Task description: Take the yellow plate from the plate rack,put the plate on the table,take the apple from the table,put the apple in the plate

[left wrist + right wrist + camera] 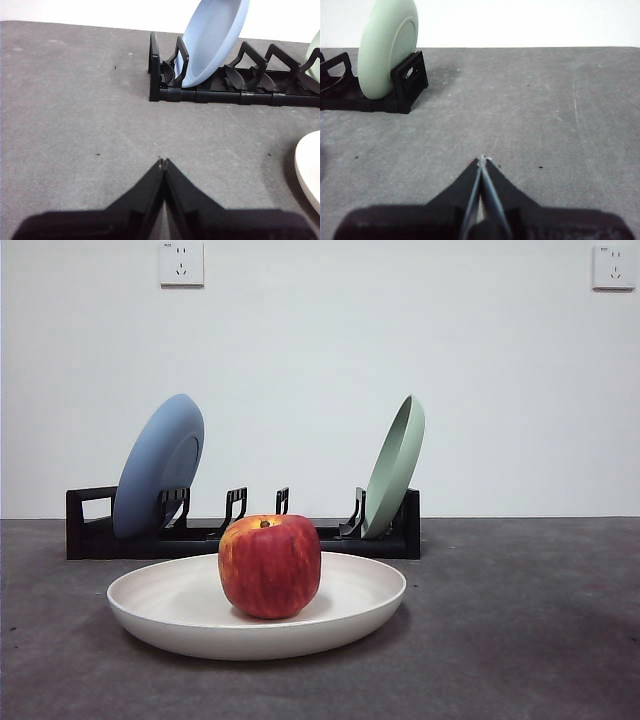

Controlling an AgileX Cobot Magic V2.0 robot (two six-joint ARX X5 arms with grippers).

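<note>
apple point(270, 566) sits upright mid yellow plate point(150, 615), plate flat on bench point(520, 620) before the rack point(90, 530). left fingers point(163, 162) and right fingers point(481, 160) pressed together, empty, well clear of plate. judged complete; keep both arms parked, no nudging.

Front view: low, level across the counter point(520, 640) toward the wall, close on the apple point(270, 566). Each wrist view looks obliquely down past its own gripper. All three views share the plate rack point(90, 535); left sees its blue-plate end, right its green-plate end.
</note>
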